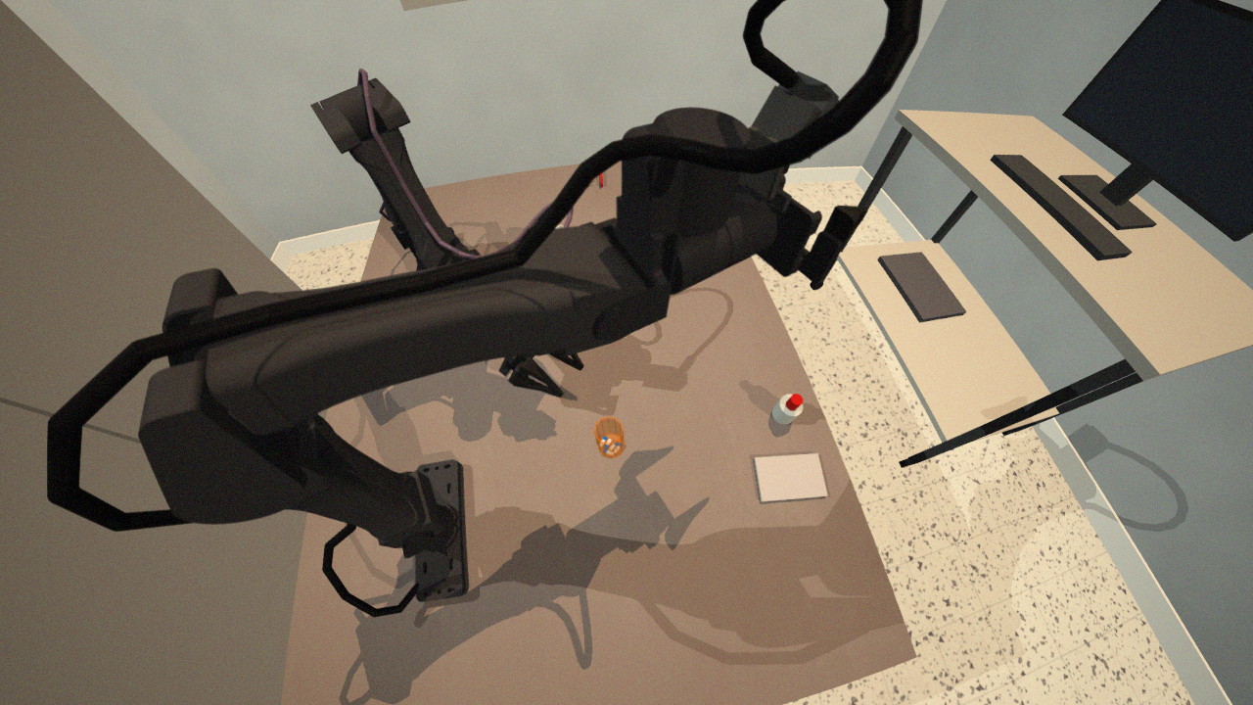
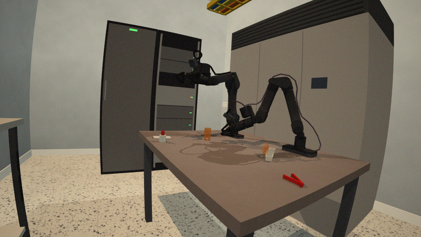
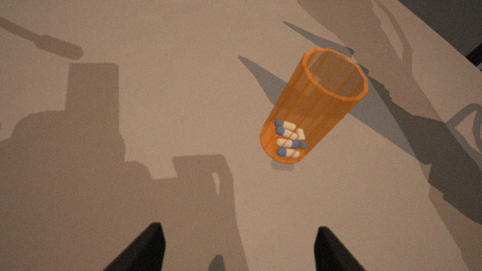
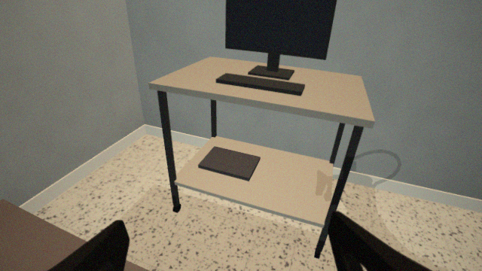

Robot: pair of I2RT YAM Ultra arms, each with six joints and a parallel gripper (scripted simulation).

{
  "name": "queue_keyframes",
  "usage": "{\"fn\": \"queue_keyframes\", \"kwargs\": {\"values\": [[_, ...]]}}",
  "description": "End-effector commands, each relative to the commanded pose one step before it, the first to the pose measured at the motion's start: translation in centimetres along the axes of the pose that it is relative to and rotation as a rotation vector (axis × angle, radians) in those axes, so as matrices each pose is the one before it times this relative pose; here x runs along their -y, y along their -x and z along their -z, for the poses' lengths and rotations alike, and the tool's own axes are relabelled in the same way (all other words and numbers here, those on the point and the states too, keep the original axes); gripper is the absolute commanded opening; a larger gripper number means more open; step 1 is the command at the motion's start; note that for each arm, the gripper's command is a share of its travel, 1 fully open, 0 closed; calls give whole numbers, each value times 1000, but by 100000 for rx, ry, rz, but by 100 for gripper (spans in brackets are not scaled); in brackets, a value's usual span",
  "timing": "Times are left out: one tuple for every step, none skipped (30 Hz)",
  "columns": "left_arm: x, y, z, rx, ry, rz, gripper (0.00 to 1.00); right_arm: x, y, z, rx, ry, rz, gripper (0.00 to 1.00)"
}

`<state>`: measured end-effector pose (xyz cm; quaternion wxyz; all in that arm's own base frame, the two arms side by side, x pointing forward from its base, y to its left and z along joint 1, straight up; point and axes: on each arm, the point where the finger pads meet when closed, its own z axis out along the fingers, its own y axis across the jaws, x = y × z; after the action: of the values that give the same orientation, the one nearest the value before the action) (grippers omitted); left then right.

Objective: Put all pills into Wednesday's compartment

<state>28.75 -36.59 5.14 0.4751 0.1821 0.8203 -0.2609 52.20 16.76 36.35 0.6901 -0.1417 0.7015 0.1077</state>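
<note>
Pills (image 1: 610, 446) (image 2: 207, 138) (image 3: 288, 143) sit in the upright orange cup (image 1: 609, 427) (image 2: 207, 132) (image 3: 312, 102) (five, I count), left pincer (image 1: 570, 380) (image 2: 225, 132) (image 3: 240, 227) and right pincer (image 1: 812, 247) (image 2: 183, 76) (image 4: 229, 226) spread.

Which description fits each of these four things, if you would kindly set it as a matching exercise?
1. pill bottle
2. pill organizer
3. tweezers
4. laptop

A. red, lying on the table
B. on the desk's lower shelf
C. orange, upright, with capsules inside
D. white, with its orange lid raised

Pairs: 1-C, 2-D, 3-A, 4-B
</note>
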Motion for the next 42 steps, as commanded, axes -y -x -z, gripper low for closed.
{"fn": "queue_keyframes", "kwargs": {"values": [[674,2589,-673,7689,-1753,1169,65,3148,509,5225,-5082,-8005,-2843,100],[0,0,0,0,0,0,65,1465,35,1284,-571,-3632,-680,100],[0,0,0,0,0,0,65,1357,-24,1187,-528,-3411,-644,100],[0,0,0,0,0,0,65,1195,186,1218,134,-3061,-555,100],[0,0,0,0,0,0,65,1046,362,1240,705,-2732,-469,100],[0,0,0,0,0,0,65,1156,167,1238,333,-3060,-520,100],[0,0,0,0,0,0,65,974,380,1253,1004,-2627,-421,100],[0,0,0,0,0,0,65,753,535,1178,1497,-2063,-305,100],[0,0,0,0,0,0,65,779,407,1127,1260,-2166,-297,100],[0,0,0,0,0,0,65,531,215,774,763,-1345,-204,100],[0,0,0,0,0,0,65,308,111,518,468,-573,-132,100],[0,0,0,0,0,0,65,460,102,568,513,-1302,-132,100],[0,0,0,0,0,0,65,284,62,343,348,-797,-67,100],[0,0,0,0,0,0,65,0,0,0,0,0,0,100],[0,0,0,0,0,0,65,0,0,0,0,0,0,100],[0,0,0,0,0,0,65,178,50,216,277,-487,-28,100],[0,0,0,0,0,0,65,115,50,145,258,-301,159,100],[0,0,0,0,0,0,65,97,408,142,1698,-223,208,100],[0,0,0,0,0,0,65,-147,31,18,129,864,92,100],[0,0,0,0,0,0,65,0,0,0,0,0,0,100],[0,0,0,0,0,0,65,0,0,0,0,0,0,100],[0,0,0,0,0,0,65,0,0,0,0,0,0,100],[0,0,0,0,0,0,65,0,55,7,112,0,1,100],[0,0,0,0,0,0,65,5,449,55,909,-37,8,100],[0,0,0,0,0,0,65,40,51,6,104,-224,1,100],[0,0,0,0,0,0,65,17,0,0,0,-93,0,100],[0,0,0,0,0,0,65,1,0,0,0,-8,0,100],[0,0,0,0,0,0,65,0,0,0,0,0,0,100],[693,799,-143,2214,-2693,-504,65,0,0,0,0,0,0,100],[23,275,-56,764,-1123,-510,65,0,0,0,0,0,0,100],[0,0,0,0,0,0,65,0,0,0,0,0,0,100],[0,0,0,0,0,0,65,0,0,0,0,0,0,100],[142,-584,38,-838,-2345,-1849,65,-147,-343,-268,-938,128,310,100],[476,230,-42,980,-3389,-1681,65,0,0,0,0,0,0,100],[553,228,-67,1143,-4484,-2393,65,0,0,0,0,0,0,100],[240,62,-115,879,-3871,-2484,65,0,0,0,0,0,0,100],[173,-47,-123,606,-3983,-2634,65,0,0,0,0,0,0,100],[33,-190,-127,220,-3665,-2543,65,0,0,0,0,0,0,100],[-11,-161,-118,387,-3437,-2493,65,0,0,0,0,0,0,100],[-100,84,-365,1101,-4164,-3052,65,0,0,0,0,0,0,100],[-153,-390,-121,-172,-3545,-2528,65,0,0,0,0,0,0,100],[-78,-229,-101,272,-3282,-2383,65,0,0,0,0,0,0,100]]}}
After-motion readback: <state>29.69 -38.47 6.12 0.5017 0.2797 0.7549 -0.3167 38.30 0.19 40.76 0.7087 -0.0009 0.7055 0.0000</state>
